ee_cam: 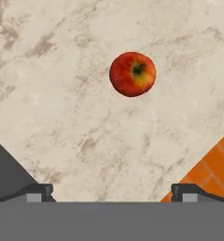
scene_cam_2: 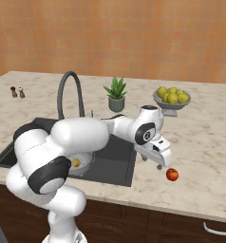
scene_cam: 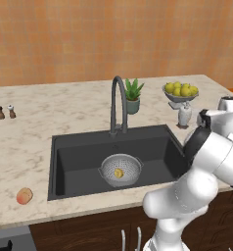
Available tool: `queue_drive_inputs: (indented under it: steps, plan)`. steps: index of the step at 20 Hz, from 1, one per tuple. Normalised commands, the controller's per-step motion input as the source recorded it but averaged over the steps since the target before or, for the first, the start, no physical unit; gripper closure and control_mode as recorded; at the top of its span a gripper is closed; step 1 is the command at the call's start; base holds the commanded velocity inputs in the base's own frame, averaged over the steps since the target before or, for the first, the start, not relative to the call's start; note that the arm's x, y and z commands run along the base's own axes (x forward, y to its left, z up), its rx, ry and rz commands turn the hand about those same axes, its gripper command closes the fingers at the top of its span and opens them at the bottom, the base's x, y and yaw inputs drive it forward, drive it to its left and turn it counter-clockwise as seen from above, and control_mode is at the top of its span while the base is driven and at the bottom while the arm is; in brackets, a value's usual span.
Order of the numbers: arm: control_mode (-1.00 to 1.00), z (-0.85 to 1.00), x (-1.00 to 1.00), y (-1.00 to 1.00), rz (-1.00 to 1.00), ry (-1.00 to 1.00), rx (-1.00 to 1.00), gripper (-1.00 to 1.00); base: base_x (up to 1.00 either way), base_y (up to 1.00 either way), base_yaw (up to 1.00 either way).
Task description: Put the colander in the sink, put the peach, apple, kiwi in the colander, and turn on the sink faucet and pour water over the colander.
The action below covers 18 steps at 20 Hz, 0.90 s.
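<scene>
The red apple (ee_cam: 132,74) lies on the marble counter, ahead of my open gripper (ee_cam: 114,193), with nothing between the fingertips. From the right base, the gripper (scene_cam_2: 153,163) hovers just left of and above the apple (scene_cam_2: 172,174), to the right of the black sink (scene_cam_2: 119,156). The silver colander (scene_cam: 120,169) stands in the sink (scene_cam: 79,157) with the small yellowish kiwi (scene_cam: 118,172) inside it. The peach (scene_cam: 24,196) rests on the counter left of the sink near the front edge. The dark gooseneck faucet (scene_cam: 117,103) rises behind the basin; no water shows.
A grey footed bowl of yellow-green fruits (scene_cam: 180,90) and a potted plant (scene_cam: 133,95) stand at the back. A small white jar (scene_cam: 185,115) is right of the sink. Two shakers (scene_cam: 6,112) sit far left. The counter's front edge is some way from the apple.
</scene>
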Motion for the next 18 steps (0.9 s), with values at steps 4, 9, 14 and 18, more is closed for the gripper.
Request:
queue_drive_inputs:
  steps: [4,9,14,18]
  plan:
    - [-1.00,-0.10,-0.01,-0.86,-0.29,0.14,0.00,-1.00,0.00,0.00,0.00]
    - [-1.00,-0.24,0.11,-0.59,-0.21,0.11,0.08,-1.00,0.00,0.00,0.00]
    - [-1.00,-0.31,0.36,-0.24,-0.06,0.00,0.12,-1.00,0.00,0.00,0.00]
    - [-1.00,-0.22,0.39,-0.12,-0.01,0.06,0.16,-1.00,0.00,0.00,0.00]
